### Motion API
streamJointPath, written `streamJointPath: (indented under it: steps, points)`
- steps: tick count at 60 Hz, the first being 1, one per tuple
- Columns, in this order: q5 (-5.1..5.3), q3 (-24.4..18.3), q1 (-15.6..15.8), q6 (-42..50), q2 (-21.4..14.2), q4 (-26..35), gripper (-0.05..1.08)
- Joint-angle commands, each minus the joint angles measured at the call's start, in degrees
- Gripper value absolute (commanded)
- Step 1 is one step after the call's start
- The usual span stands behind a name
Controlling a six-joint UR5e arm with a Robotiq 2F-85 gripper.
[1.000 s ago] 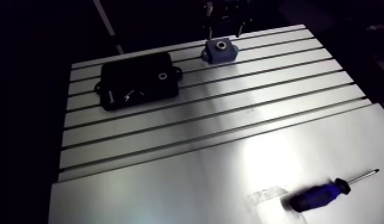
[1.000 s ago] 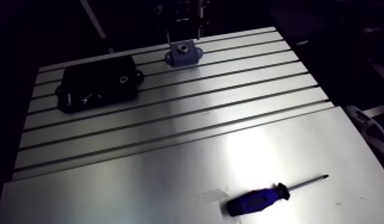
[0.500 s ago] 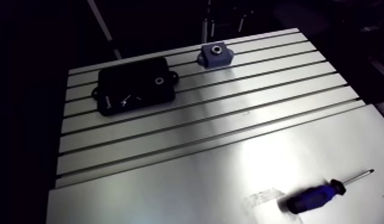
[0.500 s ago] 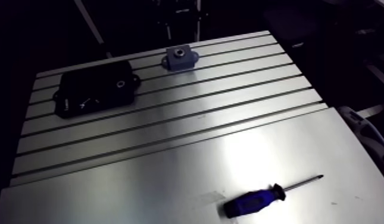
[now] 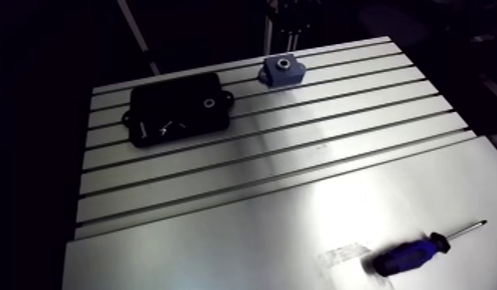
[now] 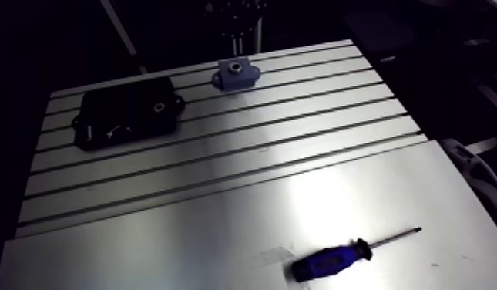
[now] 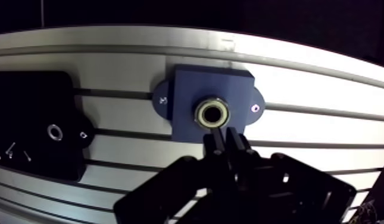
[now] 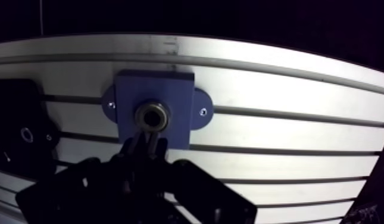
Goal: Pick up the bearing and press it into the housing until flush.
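The blue housing [image 7: 188,89] stands on the slotted table [image 5: 297,154] near its far edge. A metal bearing [image 7: 212,112] sits in its round bore, with the ring's rim showing. In the wrist view my gripper [image 7: 224,136] hangs above the housing. Its two dark fingers are shut together with nothing between them, and their tips lie just short of the bearing. In the arm view the housing [image 5: 282,71] shows small and the gripper [image 5: 293,19] is a dim shape above and behind it.
A black flat box [image 5: 178,114] lies left of the housing, with a small metal ring [image 7: 54,131] and a few screws [image 7: 9,152] on top. A blue-handled screwdriver [image 5: 417,252] lies on the smooth plate at the near right.
Earlier the fingers stood apart just above the housing. They have since lifted and come together. The bearing stays in the bore, and the arm view has shifted slightly.
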Motion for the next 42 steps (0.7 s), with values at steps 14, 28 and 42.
streamJointPath:
  steps: [14, 28, 42]
  points:
    - [0.02, -0.03, 0.08, 0.12, 0.40, 0.05, 1.07]
    - [0.03, 0.32, 0.08, 0.28, 0.41, -0.29, 1.07]
    - [-0.15, 1.00, 0.08, 1.09, 0.50, -0.47, 1.07]
